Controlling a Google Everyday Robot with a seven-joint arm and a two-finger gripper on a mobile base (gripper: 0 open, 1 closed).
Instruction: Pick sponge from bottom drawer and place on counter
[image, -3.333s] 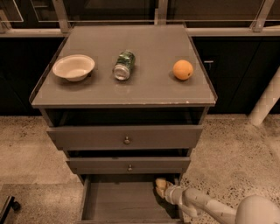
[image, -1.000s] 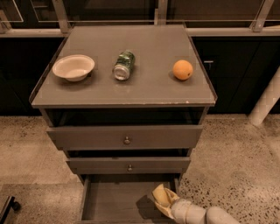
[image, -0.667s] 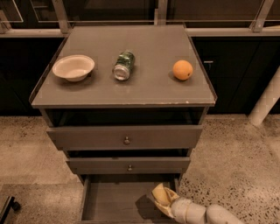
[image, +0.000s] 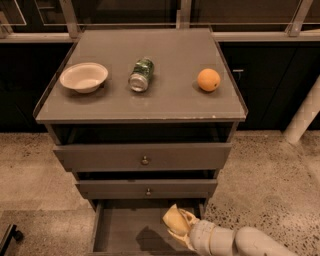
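Note:
The pale yellow sponge (image: 173, 219) is held in my gripper (image: 181, 226), which is shut on it. It hangs well above the floor of the open bottom drawer (image: 125, 232), over the drawer's right part, casting a shadow to its left. My white arm (image: 235, 241) reaches in from the lower right. The counter (image: 170, 97) lies above, at the top of the cabinet.
On the counter stand a pale bowl (image: 83, 76) at the left, a green can (image: 141, 74) lying on its side in the middle and an orange (image: 208, 79) at the right. Two knobbed drawers (image: 145, 160) sit above the bottom drawer. A white pole (image: 305, 112) stands at the right.
My gripper has lifted the sponge off the drawer's right floor and moved it left and up. In the last second it has shifted further left and up.

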